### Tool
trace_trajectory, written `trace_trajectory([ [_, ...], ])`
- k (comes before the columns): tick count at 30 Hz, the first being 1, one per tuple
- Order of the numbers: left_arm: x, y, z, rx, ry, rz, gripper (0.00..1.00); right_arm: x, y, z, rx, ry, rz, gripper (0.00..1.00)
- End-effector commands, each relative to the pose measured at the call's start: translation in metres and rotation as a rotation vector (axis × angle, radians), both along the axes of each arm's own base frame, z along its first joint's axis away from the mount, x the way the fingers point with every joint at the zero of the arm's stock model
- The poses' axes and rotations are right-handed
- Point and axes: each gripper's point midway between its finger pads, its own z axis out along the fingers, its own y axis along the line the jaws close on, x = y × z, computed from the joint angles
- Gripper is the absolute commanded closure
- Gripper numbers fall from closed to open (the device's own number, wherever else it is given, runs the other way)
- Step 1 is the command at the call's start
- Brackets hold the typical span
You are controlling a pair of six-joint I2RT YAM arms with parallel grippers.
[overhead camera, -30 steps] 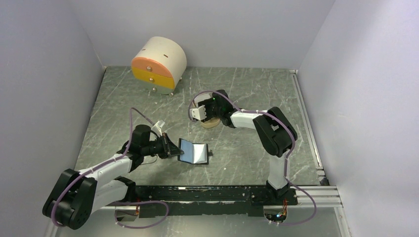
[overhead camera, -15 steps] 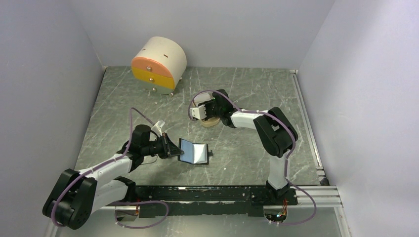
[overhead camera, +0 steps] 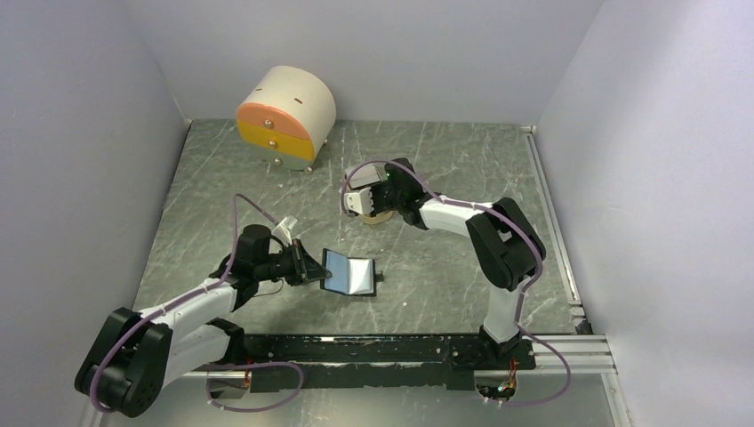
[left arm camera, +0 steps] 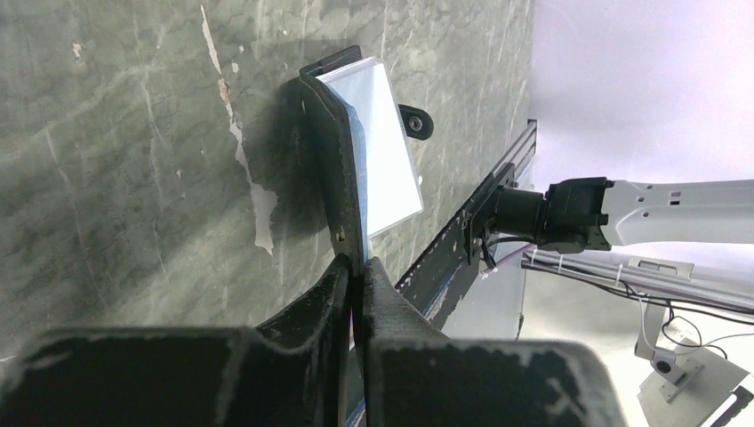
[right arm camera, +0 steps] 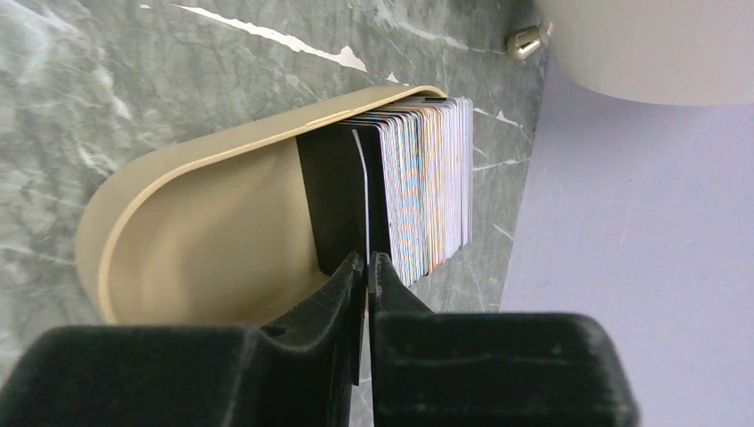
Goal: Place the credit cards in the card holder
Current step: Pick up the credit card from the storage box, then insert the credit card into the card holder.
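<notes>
Both pincers are pinched closed, one on the wallet, one on a card.

Low and left of centre in the top view, the left gripper [overhead camera: 313,269] is clamped on the left edge of the card holder [overhead camera: 348,273], which stands open on the table [overhead camera: 462,169] with its pale blue face [left arm camera: 378,151] showing. Further up, at mid frame, the right gripper [right arm camera: 366,262] has its fingers squeezed on one thin white card among the credit cards [right arm camera: 427,187], which are stacked on edge in the tan tray [right arm camera: 204,222]. A round drawer unit [overhead camera: 284,116] sits at the upper left.
</notes>
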Motion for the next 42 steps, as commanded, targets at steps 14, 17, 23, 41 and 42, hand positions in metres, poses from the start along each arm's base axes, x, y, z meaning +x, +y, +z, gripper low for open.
trace_trajectory([
  [14,0.019,0.002,0.005,-0.021,-0.028,0.124,0.91,-0.058,-0.012,0.117,0.605,0.336,-0.404,1.00],
  [17,0.018,-0.001,0.004,-0.037,-0.015,0.125,0.91,-0.078,-0.006,0.127,0.724,0.498,-0.523,1.00],
  [23,0.014,0.000,-0.008,-0.010,0.016,0.131,0.81,-0.141,0.025,0.129,0.933,0.969,-0.552,1.00],
  [41,0.013,0.031,-0.037,0.204,0.038,0.216,0.62,-0.220,0.034,0.041,1.198,1.538,-0.880,1.00],
  [42,0.012,0.032,-0.039,0.212,0.042,0.217,0.61,-0.221,0.035,0.038,1.202,1.556,-0.880,1.00],
])
